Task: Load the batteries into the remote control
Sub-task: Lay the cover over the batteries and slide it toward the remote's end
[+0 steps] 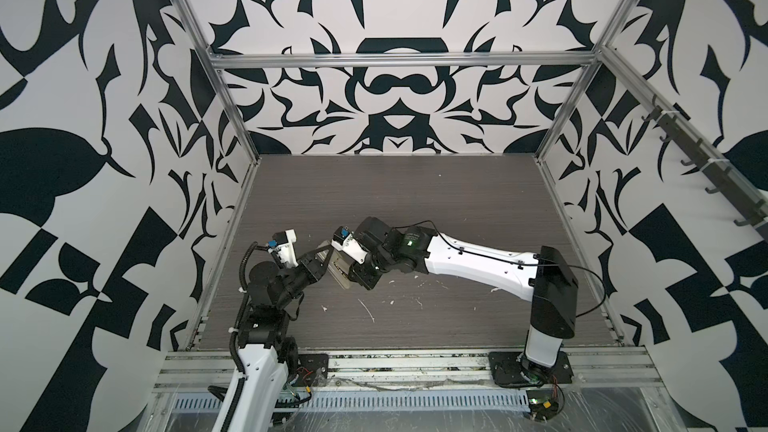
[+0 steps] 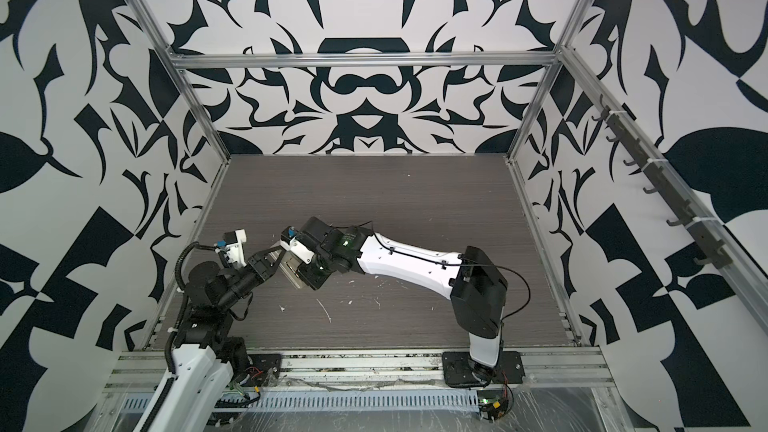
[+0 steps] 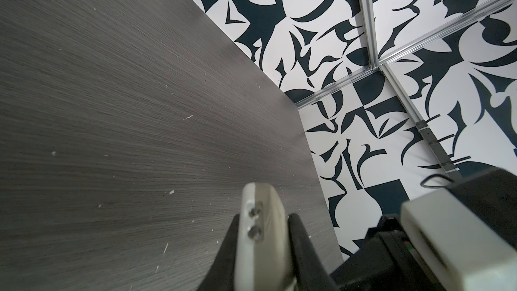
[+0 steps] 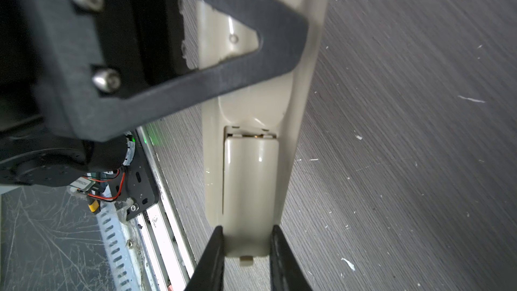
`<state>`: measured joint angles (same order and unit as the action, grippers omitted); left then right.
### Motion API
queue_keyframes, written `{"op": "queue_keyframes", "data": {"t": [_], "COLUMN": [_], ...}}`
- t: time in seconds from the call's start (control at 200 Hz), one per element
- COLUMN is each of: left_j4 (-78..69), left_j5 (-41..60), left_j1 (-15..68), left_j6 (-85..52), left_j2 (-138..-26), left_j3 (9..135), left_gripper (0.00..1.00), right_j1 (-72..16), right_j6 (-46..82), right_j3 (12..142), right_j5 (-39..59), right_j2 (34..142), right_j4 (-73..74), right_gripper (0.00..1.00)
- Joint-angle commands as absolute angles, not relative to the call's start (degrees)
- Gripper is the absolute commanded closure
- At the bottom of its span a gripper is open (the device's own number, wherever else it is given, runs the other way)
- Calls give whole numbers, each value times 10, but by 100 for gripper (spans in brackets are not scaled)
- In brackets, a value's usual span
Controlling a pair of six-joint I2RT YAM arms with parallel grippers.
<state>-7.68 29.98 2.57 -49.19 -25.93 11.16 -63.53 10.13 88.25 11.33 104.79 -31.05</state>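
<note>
- Left claw (image 3: 264, 228) is clamped hard on one end of the remote control (image 3: 263, 200); I judge it serves as a vice, holding the handset up off the tabletop (image 3: 112, 135) with its plain back turned toward the other arm
- Left wrist view gives me only that narrow end face, with two small studs (image 3: 254, 230) set in a slot, and the right arm (image 3: 372, 258) off to one side; nothing of the battery recess shows there
- Between the arms, in both top views, the remote control (image 1: 337, 273) is a pale tilted sliver bridging the two claws, mostly hidden under the wrists; I see no batteries loose on the tabletop, so I take them to be either already inside or hidden
- Right claw (image 4: 247, 233) pinches the near end of the battery cover itself, one finger on each long edge; I read that as a grip for seating or sliding the cover against the left claw's hold
- Right wrist view alone shows the back; the cover lies in its recess with a thin gap at its far edge, and a brownish glint (image 4: 251, 135) sits in that gap; battery tip or contact, I cannot tell; this view also shows the left claw's black finger lying flat across the far end
</note>
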Motion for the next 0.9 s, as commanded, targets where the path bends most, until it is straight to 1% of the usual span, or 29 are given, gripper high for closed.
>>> {"op": "queue_keyframes", "data": {"t": [0.0,0.895], "left_j4": [-85,-66], "left_j5": [309,300], "left_j1": [24,23], "left_j6": [-484,-479], "left_j2": [-258,-247], "left_j3": [125,124], "left_gripper": [100,100], "right_j1": [-639,-640], "right_j6": [104,99], "right_j3": [910,944], "right_j5": [109,102], "right_j2": [1046,1068], "right_j4": [-309,-342], "right_gripper": [98,100]}}
